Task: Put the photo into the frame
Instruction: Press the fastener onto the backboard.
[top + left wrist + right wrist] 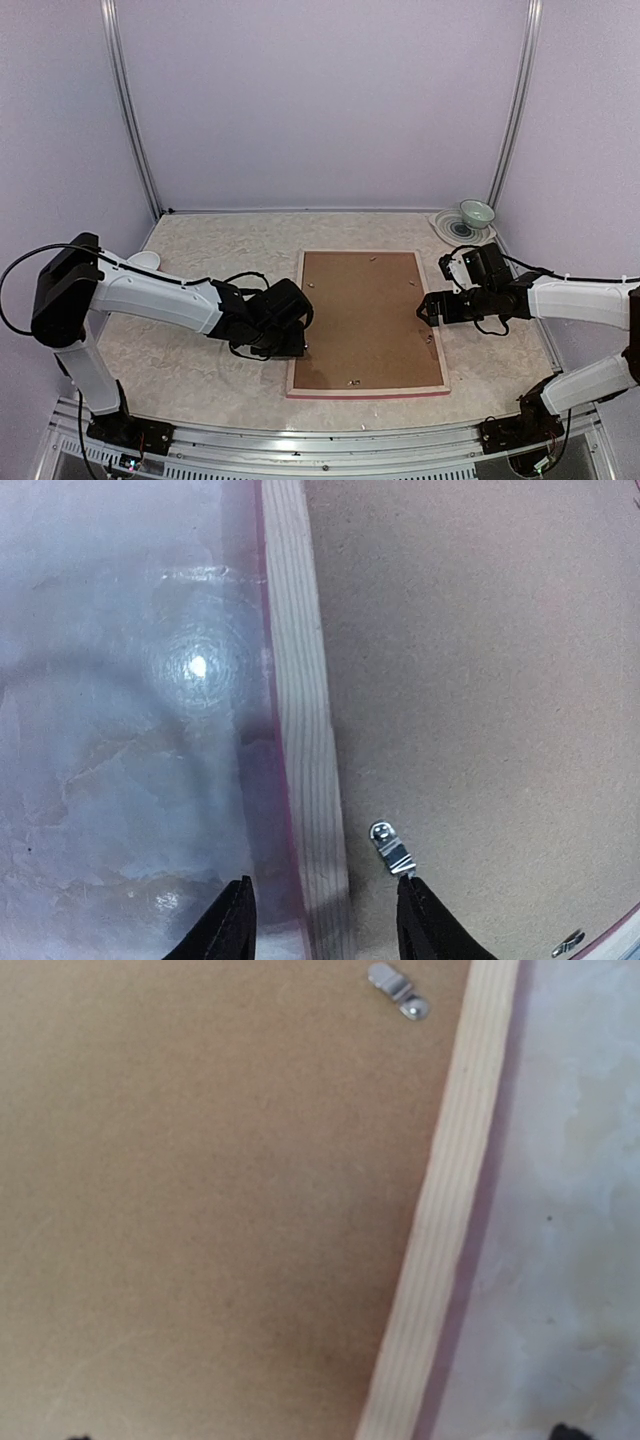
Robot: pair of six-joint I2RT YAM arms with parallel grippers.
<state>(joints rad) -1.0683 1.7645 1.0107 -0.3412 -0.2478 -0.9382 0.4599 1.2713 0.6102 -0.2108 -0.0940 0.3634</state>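
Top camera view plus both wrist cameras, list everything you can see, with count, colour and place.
Table: one, beige marbled, under everything.
Frame: one, pale wood back with a pink edge, lying face down at the table's centre.
Backing board: one, brown, set inside the frame.
Metal clips: several, silver, along the board's edges.
Plate: one, white with dark rings, far right corner.
Bowl: one, pale green, on the plate.
White object: one, at the left, partly hidden by the left arm; cannot tell what it is.
Left hand: one, black fingers, open, straddling the frame's left rail.
Right hand: one, black, open, over the frame's right edge.
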